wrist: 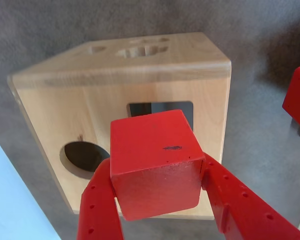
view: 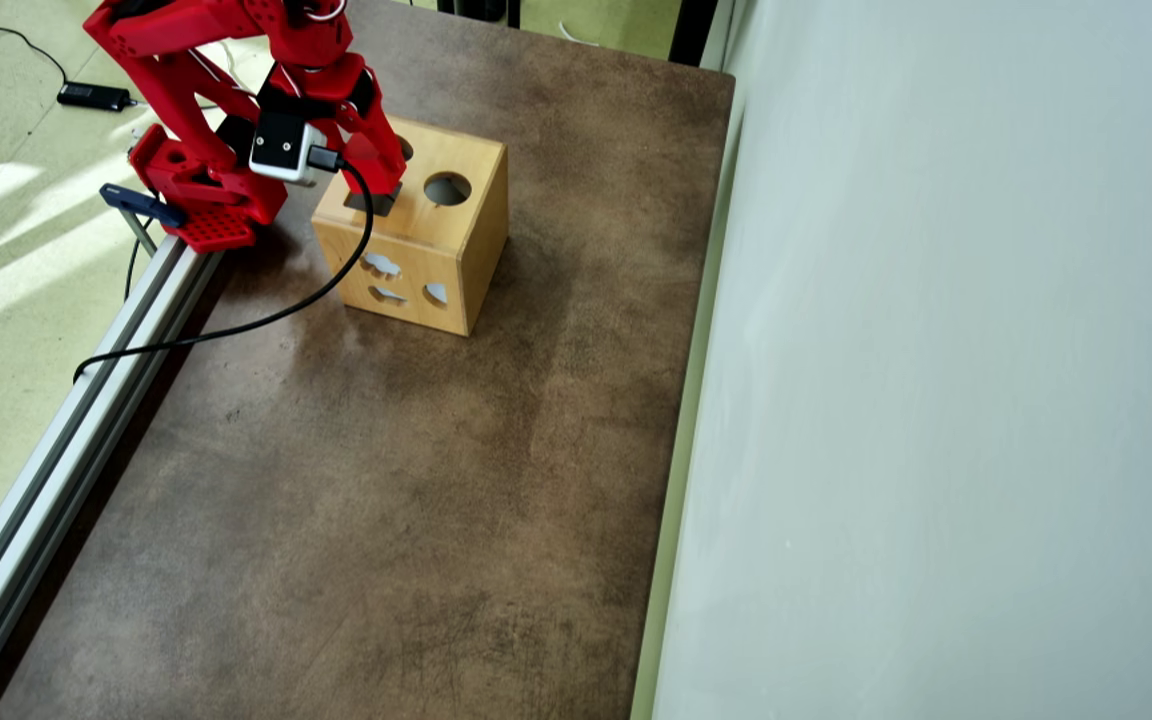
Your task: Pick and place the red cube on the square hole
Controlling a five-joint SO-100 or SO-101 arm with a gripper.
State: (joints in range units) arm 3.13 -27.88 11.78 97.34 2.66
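Two red fingers (wrist: 97, 210) of the tool (wrist: 157, 200) clamp the red cube (wrist: 157, 162) from either side, as the wrist view shows. Just beyond the cube lies the square hole (wrist: 139, 108), a dark cutout in the upper face of the wooden box (wrist: 50, 105); the cube covers most of it, leaving only the far edge exposed. Cube and cutout appear slightly twisted relative to each other. Overhead, the tool (view: 376, 190) sits above the square hole (view: 372, 204) beside a round hole (view: 447, 188), with the box standing on the brown worktop (view: 416, 480).
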